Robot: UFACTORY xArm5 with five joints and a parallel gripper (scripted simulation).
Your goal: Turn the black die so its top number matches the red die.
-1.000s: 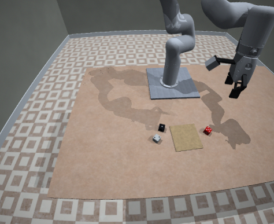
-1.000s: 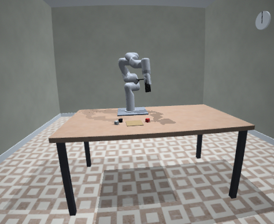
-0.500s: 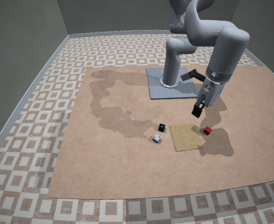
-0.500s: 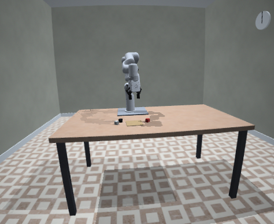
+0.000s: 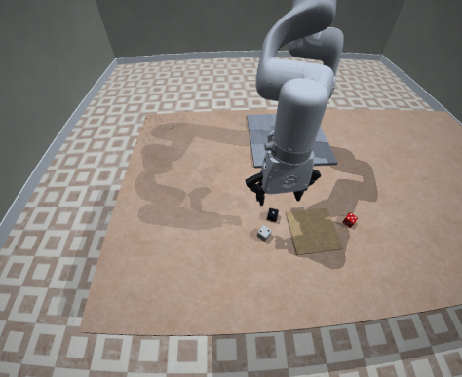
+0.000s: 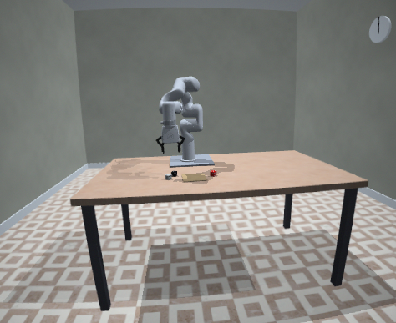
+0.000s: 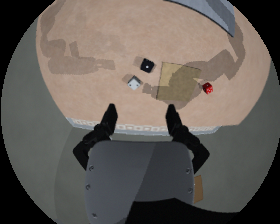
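The black die (image 5: pixel 272 214) (image 6: pixel 174 173) (image 7: pixel 146 65) lies on the table just left of the tan mat (image 5: pixel 316 232) (image 6: pixel 195 178) (image 7: pixel 178 83), off it. The red die (image 5: pixel 350 219) (image 6: pixel 213 173) (image 7: pixel 206 88) lies on the table just right of the mat. A white die (image 5: pixel 264 233) (image 6: pixel 168 177) (image 7: pixel 133 83) lies in front of the black one. My gripper (image 5: pixel 279 198) (image 6: pixel 170 147) (image 7: pixel 141 109) is open and empty. It hangs well above the table, over the black die's area.
The arm's grey base plate (image 5: pixel 259 139) (image 6: pixel 191 160) sits behind the dice. The wooden table (image 5: pixel 199 276) (image 6: pixel 275 174) stands on a checkered floor.
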